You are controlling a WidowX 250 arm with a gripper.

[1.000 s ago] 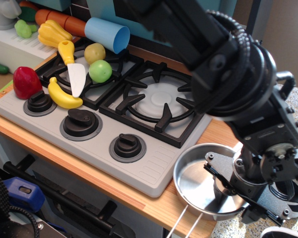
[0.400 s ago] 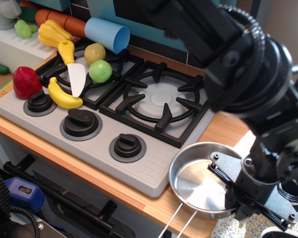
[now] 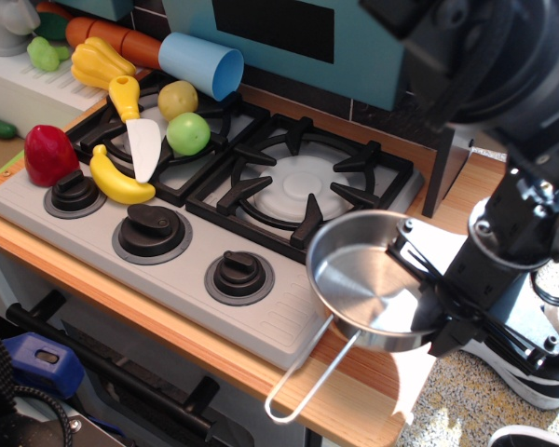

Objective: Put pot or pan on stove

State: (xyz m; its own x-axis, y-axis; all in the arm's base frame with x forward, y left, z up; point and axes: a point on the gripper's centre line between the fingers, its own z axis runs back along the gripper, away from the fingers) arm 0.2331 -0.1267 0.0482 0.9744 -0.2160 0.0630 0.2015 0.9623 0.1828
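The small shiny steel pan (image 3: 363, 284) hangs tilted in the air over the front right corner of the grey stove (image 3: 289, 312). Its wire loop handle (image 3: 303, 386) points down and to the front. My gripper (image 3: 429, 293) is shut on the pan's right rim, with the black fingers (image 3: 412, 250) above and below the rim. The right burner grate (image 3: 298, 186) is bare and lies just left of and behind the pan. The left burner grate (image 3: 214, 121) carries toy food.
A light blue cup (image 3: 200, 63) lies on its side at the back left. A banana (image 3: 119, 179), a knife (image 3: 138, 130), a green ball (image 3: 188, 133), a potato (image 3: 178, 98) and a red pepper (image 3: 49, 154) crowd the stove's left side. Three black knobs (image 3: 238, 275) line the front.
The pan has been lifted off the wooden counter and carried up and left toward the stove. My arm has risen and pulled back, uncovering the right burner.
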